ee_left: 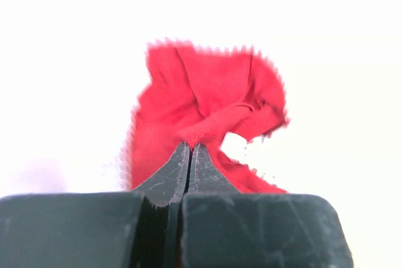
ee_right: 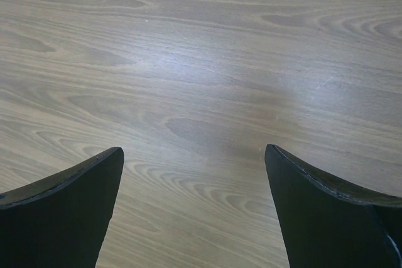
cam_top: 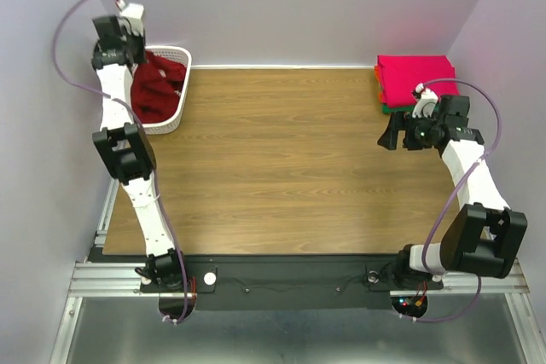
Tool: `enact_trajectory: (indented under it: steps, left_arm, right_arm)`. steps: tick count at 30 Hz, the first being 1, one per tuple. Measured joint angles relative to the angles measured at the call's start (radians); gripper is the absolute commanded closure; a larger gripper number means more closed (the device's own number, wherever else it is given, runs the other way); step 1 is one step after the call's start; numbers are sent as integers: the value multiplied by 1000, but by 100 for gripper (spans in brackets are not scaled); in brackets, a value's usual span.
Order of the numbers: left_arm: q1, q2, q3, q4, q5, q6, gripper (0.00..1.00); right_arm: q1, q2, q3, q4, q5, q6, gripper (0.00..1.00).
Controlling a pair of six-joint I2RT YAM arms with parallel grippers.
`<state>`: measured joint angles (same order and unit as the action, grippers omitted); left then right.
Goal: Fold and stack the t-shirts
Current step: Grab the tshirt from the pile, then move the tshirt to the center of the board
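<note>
Crimson shirt [cam_top: 159, 83] crumpled in basket [cam_top: 179, 95], far left, no long axis to read. Pinched at a fold by left gripper [ee_left: 190, 145], jaws clamped, cloth bunching just beyond the tips. Right gripper [ee_right: 193, 149] spread wide over table [cam_top: 281, 151], beside folded stack [cam_top: 415, 74], well apart from shirt. Probably calls for hauling rightward, onto open wood.

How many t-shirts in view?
4: dark red shirt in the basket, pinched by the left gripper; pink, orange, green stacked far right. More may be hidden.
</note>
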<state>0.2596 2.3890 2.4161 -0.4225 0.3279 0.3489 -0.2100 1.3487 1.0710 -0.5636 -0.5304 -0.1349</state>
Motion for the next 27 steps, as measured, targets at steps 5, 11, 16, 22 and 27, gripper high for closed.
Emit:
enact_trajectory:
  steps: [5,11,16,22,27]
  left_arm:
    - [-40,-296,7,69,32,-16,100]
    - [-224,-523,84,138,81,-71,100]
    - [-454,-624,95,233,95,-149,100]
    - [-580,-677,95,322,72,-217,100]
    - [-598,-799,-168,381,66,-239,100]
  right_arm:
    - [0,-46,-1,-5,-10,-2,0]
    - [0,-89,-8,-5,-26,-3,0]
    - [0,-98,-27,-4,-42,-3,0]
    - [0,-105,-54,-5,-42,-3,0]
    - [0,-120,-56,-5,-26,-3,0]
